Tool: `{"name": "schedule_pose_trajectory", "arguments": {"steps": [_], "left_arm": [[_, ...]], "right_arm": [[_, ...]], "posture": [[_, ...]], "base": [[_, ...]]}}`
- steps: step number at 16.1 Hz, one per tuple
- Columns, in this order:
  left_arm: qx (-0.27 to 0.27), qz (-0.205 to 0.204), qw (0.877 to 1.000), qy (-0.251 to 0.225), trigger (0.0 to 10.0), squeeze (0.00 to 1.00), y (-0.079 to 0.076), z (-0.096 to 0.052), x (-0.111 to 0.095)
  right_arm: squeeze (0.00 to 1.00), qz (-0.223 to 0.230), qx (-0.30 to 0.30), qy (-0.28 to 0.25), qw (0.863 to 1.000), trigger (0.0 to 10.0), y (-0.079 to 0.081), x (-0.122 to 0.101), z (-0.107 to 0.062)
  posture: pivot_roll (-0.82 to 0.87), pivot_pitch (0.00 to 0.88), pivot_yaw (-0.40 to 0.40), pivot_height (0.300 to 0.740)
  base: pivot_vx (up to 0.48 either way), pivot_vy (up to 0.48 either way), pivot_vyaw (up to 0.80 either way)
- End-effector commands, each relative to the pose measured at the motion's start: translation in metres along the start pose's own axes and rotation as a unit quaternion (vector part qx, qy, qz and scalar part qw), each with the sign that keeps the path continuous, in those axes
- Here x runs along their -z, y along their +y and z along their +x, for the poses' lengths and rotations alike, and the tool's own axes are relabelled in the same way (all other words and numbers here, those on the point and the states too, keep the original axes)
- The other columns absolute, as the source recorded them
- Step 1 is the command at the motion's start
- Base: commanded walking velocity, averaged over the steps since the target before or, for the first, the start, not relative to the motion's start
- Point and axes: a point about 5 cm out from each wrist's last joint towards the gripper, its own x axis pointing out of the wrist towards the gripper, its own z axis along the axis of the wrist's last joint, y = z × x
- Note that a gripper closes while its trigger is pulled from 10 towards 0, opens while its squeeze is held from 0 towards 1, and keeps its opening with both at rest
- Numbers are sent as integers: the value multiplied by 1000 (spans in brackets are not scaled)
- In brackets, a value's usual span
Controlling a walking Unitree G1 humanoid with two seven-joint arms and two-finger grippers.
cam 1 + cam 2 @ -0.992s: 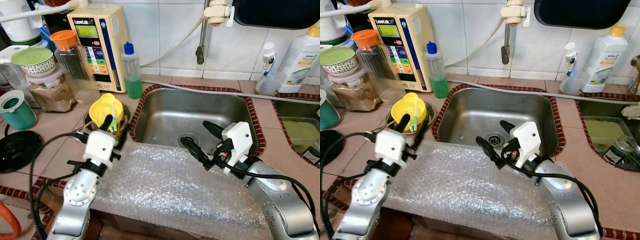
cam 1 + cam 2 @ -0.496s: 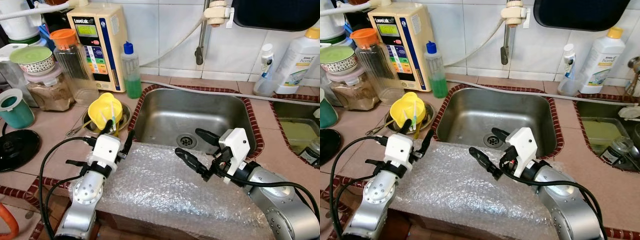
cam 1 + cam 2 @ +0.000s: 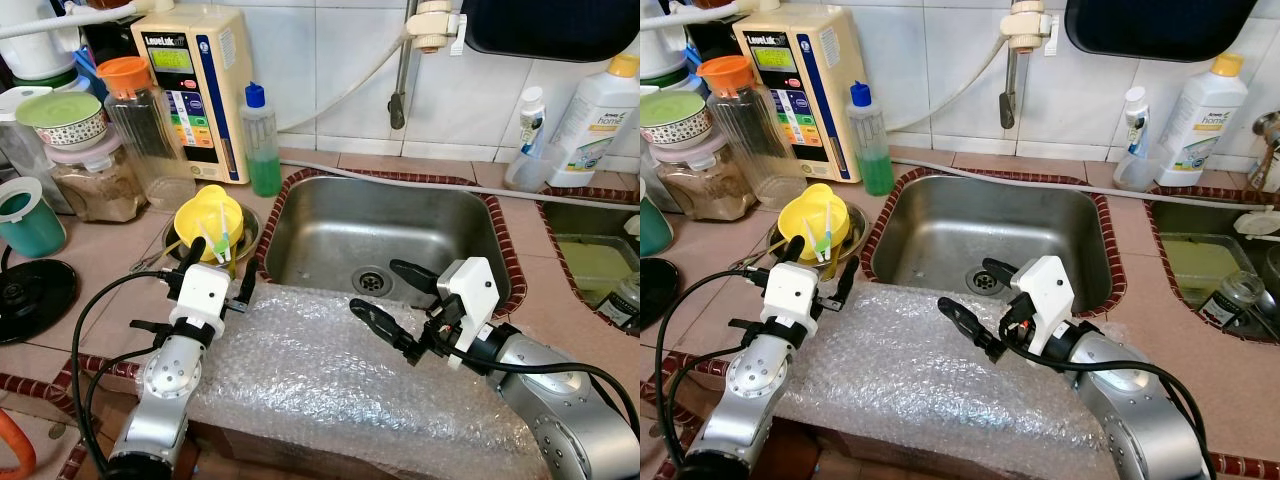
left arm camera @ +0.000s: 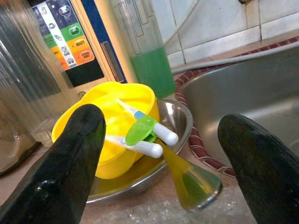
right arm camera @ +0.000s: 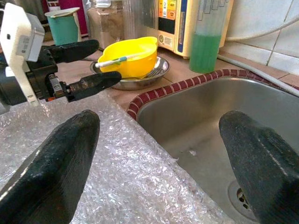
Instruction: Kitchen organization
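Tiled kitchen counter (image 3: 90, 260) runs along a white-tiled wall, with a steel sink (image 3: 400, 225) set into it. Bubble wrap (image 3: 330, 385) lies draped over the counter's front edge, just before the sink. Over the wrap's left corner hovers the left gripper (image 3: 218, 268), fingers apart, pointing at a yellow bowl (image 3: 208, 215) that sits in a steel dish (image 3: 855, 225) by the sink's left rim. Above the wrap's sink-side edge, the right gripper (image 3: 392, 298) hangs, fingers spread wide. A green soap bottle (image 3: 262, 140) stands at the wall behind the bowl.
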Motion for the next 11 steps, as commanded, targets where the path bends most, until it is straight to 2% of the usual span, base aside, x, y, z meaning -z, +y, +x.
{"name": "schedule_pose_trajectory", "arguments": {"steps": [1,3,4,6,7,11], "left_arm": [[-8,12,1000,0,10000,1000,5,3,1],[-5,19,1000,4,10000,965,6,9,1],[-1,19,1000,6,10000,0,7,12,2],[6,15,1000,14,10000,0,7,13,5],[9,5,1000,20,157,0,7,15,7],[14,2,1000,28,0,0,8,17,11]], "right_arm": [[0,-5,-8,-6,1000,10000,3,-5,0],[0,-6,-7,-6,1000,10000,3,-5,0],[0,-8,-5,-6,1000,10000,3,-6,0],[0,-9,-3,-6,1000,10000,2,-6,0],[0,-9,-2,-6,1000,10000,2,-6,-1],[0,-10,0,-6,1000,10000,3,-6,-1]], "posture": [[-47,0,36,740],[-50,0,37,740],[-57,0,39,740],[-60,0,42,740],[-61,0,44,740],[-58,0,47,740]], "base": [[0,0,0],[0,0,0],[0,0,0],[0,0,0],[0,0,0],[0,0,0]]}}
